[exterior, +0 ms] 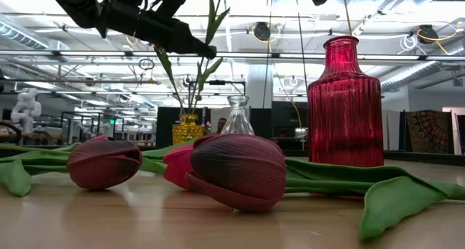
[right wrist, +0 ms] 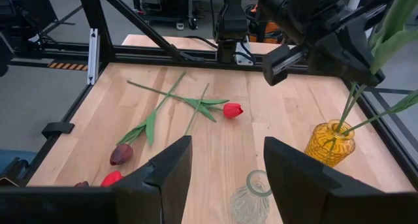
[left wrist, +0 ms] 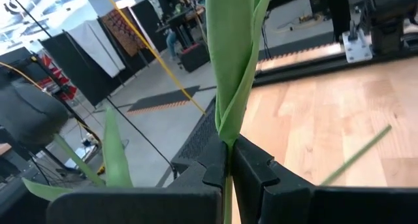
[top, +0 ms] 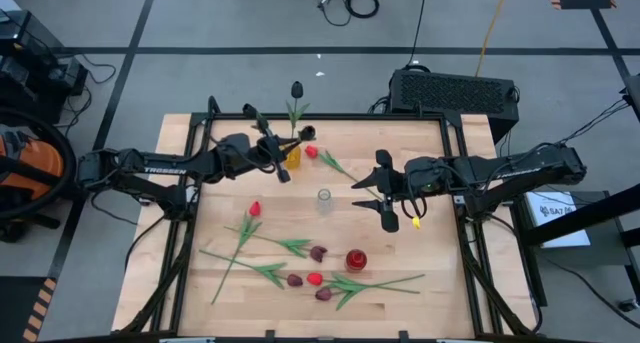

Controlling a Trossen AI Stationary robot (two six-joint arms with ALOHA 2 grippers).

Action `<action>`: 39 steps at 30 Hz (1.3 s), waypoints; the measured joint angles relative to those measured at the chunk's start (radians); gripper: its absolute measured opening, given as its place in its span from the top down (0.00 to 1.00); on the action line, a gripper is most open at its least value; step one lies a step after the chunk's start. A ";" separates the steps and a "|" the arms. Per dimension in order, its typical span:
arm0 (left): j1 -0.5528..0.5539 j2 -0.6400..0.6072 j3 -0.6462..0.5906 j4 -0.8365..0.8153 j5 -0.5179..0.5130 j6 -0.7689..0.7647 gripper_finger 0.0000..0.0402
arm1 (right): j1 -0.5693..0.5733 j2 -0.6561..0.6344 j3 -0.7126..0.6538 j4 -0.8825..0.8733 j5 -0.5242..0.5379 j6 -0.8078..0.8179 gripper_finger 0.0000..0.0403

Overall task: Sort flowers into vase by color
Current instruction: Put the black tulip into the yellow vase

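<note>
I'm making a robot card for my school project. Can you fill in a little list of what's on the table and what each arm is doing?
Left gripper: shut on a dark tulip, holding its stem over the yellow vase
Right gripper: open, empty, near the clear vase
Yellow vase: at the table's far edge, stems already in it
Red vase: near the front, no flowers
Loose flowers: red tulip and maroon tulips lying on the table

Red tulip (behind clear vase (top: pixel 323 199))
</note>
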 joint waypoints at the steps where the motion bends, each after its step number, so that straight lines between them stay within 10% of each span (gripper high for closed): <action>1: 0.000 0.000 0.000 -0.011 0.000 0.000 0.96 | 0.000 0.000 0.000 0.000 0.000 0.000 0.55; 12: 0.004 0.000 0.000 -0.046 0.000 -0.033 0.95 | 0.000 0.000 0.000 0.000 0.000 0.000 0.55; 39: 0.025 -0.008 0.000 -0.311 -0.020 -0.158 0.52 | 0.000 0.000 0.000 -0.006 0.000 0.000 0.55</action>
